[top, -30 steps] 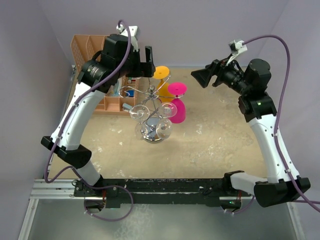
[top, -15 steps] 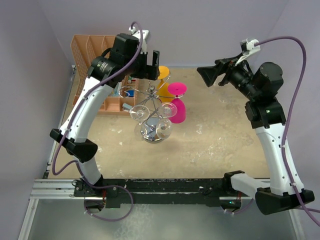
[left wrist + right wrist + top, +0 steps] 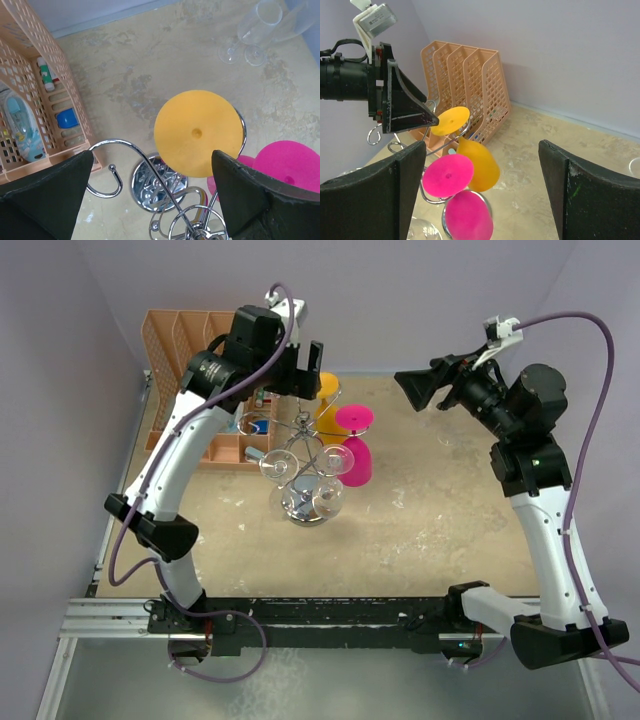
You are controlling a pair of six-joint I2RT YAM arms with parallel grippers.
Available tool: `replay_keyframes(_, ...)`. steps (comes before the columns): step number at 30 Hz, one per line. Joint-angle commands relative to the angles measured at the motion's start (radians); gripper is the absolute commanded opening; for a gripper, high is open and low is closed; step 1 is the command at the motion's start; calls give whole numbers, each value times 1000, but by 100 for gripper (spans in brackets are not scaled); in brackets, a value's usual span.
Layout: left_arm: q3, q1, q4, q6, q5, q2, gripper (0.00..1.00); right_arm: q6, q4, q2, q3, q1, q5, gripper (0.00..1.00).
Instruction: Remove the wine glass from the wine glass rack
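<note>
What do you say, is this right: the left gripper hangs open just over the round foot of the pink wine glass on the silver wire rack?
Not quite. The left gripper hangs open over the round foot of the yellow wine glass on the silver wire rack; the pink wine glass hangs beside it. The left wrist view shows it.

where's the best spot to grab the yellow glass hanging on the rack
Likely the thin stem under the foot of the yellow glass, coming from the outer side, away from the wine glass rack centre. It hangs upside down, tilted, foot caught on a wire arm.
</note>
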Motion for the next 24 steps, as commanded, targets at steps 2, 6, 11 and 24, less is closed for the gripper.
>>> replay_keyframes(2,39,-19,107,6,23,-20,92,14,48,2,27,2,19,95)
replay_keyframes(6,0,-76,175,0,-33,-44,94,12,36,3,33,2,14,95)
replay_keyframes(11,56,-89,155,-14,-2,16,95,5,29,-16,26,2,24,95)
replay_keyframes(24,87,-89,126,-2,-9,65,97,-20,5,-35,30,2,47,95)
